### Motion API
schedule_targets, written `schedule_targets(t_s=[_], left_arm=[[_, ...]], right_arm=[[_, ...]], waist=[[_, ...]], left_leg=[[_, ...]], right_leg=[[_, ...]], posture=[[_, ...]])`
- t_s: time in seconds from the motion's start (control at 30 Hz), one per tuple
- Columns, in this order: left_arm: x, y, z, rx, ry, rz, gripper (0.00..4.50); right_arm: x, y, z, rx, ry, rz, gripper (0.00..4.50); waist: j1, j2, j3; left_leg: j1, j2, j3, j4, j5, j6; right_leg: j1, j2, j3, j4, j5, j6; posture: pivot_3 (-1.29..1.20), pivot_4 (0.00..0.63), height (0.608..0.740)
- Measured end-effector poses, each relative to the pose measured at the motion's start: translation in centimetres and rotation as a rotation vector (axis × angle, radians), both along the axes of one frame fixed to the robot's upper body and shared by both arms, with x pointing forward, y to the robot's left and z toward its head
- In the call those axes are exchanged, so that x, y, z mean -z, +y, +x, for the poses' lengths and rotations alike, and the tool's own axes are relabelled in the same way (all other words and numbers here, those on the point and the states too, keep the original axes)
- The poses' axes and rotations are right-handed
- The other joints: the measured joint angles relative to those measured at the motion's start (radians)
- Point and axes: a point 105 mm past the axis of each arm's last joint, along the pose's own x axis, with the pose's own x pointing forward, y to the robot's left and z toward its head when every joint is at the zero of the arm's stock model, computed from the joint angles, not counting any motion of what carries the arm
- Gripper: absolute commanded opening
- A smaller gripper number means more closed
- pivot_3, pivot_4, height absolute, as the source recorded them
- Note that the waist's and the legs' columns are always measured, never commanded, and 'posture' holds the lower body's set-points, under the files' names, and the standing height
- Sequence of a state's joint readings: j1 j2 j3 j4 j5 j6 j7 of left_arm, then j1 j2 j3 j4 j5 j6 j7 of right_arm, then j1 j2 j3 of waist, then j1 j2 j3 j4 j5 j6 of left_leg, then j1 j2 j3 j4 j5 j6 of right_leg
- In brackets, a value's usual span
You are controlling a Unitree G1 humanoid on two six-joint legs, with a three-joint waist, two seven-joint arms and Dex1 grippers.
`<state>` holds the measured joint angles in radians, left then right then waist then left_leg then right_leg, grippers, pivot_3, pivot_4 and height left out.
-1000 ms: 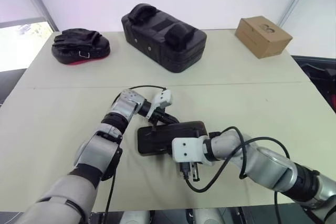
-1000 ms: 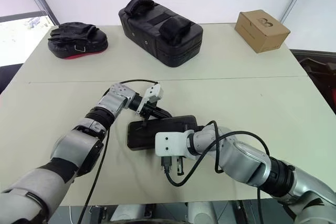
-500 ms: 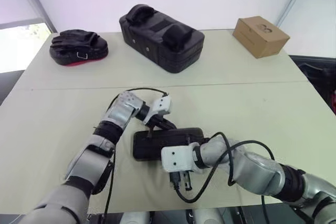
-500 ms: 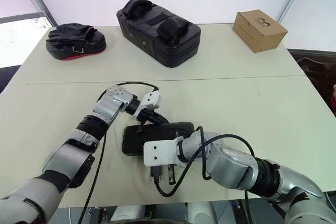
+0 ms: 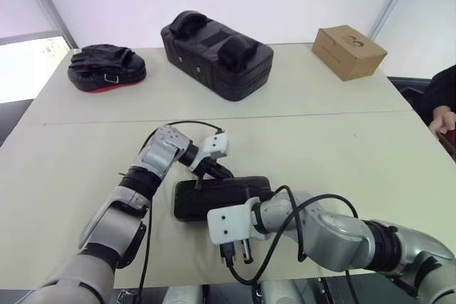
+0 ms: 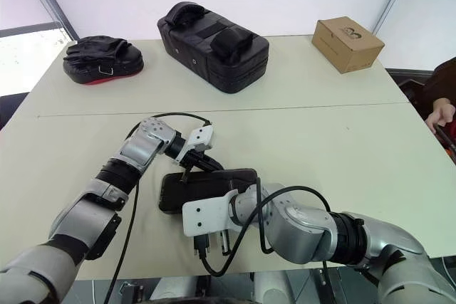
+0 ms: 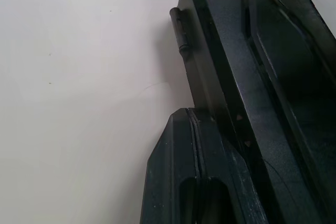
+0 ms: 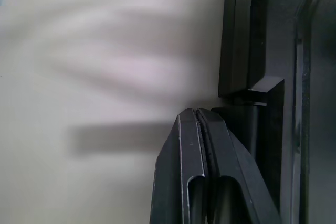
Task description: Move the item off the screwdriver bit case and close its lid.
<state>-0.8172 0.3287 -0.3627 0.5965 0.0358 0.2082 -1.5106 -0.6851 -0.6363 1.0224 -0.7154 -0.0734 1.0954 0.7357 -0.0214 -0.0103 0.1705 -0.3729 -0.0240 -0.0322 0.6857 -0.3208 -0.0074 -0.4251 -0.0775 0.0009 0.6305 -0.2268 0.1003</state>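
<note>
While pressed shut and empty, left claw (image 5: 204, 174) and right claw (image 8: 198, 124) against the screwdriver bit case (image 5: 221, 195) edges.

Dark slate-grey screwdriver bit case (image 5: 214, 196) lies flat near table's front edge, long side across. Smoky translucent lid (image 7: 273, 72) down over tray, closed or nearly.
</note>
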Motion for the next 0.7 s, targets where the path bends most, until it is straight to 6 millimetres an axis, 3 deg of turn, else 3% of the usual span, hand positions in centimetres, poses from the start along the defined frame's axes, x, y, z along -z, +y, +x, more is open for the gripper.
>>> schedule_targets(t_s=[0.5, 0.7], left_arm=[[-0.41, -0.02, 0.22, -0.008, -0.022, 0.003, 0.00], [0.48, 0.33, 0.91, -0.010, -0.065, 0.036, 0.00]], right_arm=[[0.37, 0.90, 0.10, 0.031, -0.065, 0.016, 0.06], [0.32, 0.81, 0.80, -0.004, -0.106, 0.004, 0.06]], waist=[[-0.006, 0.001, -0.010], [-0.003, 0.001, -0.010]], left_leg=[[0.002, 0.005, -0.002, 0.000, 0.000, 0.000], [0.003, 0.005, -0.002, 0.000, 0.000, 0.000]], right_leg=[[0.000, 0.007, 0.000, 0.001, 0.001, -0.003], [0.001, 0.007, 0.001, 0.001, 0.001, -0.003]], posture=[[0.00, 0.150, 0.740], [0.00, 0.150, 0.740]])
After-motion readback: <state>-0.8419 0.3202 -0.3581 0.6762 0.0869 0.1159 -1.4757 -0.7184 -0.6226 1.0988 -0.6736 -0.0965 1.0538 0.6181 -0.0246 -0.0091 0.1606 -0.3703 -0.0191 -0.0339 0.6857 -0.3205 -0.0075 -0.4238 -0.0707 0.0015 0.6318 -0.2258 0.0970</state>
